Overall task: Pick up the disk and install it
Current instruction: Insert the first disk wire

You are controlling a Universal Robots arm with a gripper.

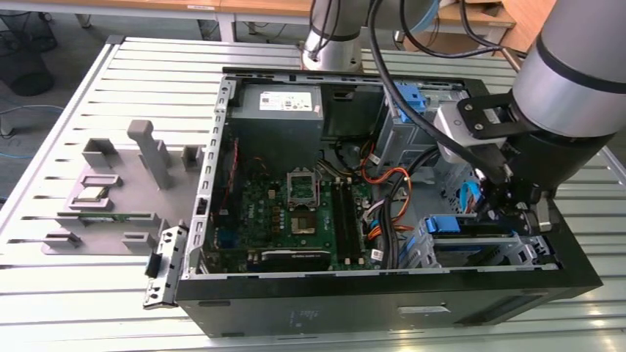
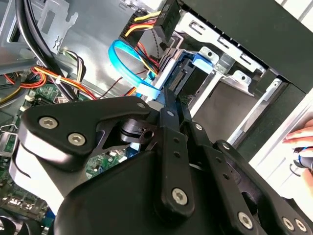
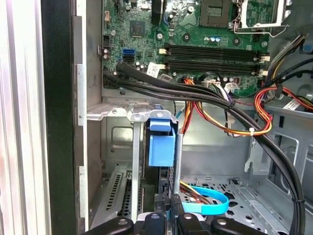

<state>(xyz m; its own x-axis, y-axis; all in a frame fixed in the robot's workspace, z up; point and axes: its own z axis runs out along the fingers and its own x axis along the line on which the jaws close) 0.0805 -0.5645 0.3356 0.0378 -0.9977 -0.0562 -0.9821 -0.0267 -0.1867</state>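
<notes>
**Disk standing in the drive cage**

In the exterior view I see my gripper (image 1: 521, 213) low over the open computer case (image 1: 391, 308), at the cage by the exterior view's right. In the first wrist view the disk (image 3: 161, 149) stands on edge in the cage slot, my fingers (image 3: 155, 221) pinched on a blue cable's plug at its near end. In the second wrist view the blue cable (image 2: 128, 68) loops beside it

Arm (image 1: 577, 66) is reaching down from the exterior view's right, gripper (image 1: 514, 213) pointing down, fingers (image 3: 166, 215) lying close together.

gripper (image 2: 168, 105) at disk (image 2: 188, 73), blue cable (image 2: 122, 61) beside.
</notes>
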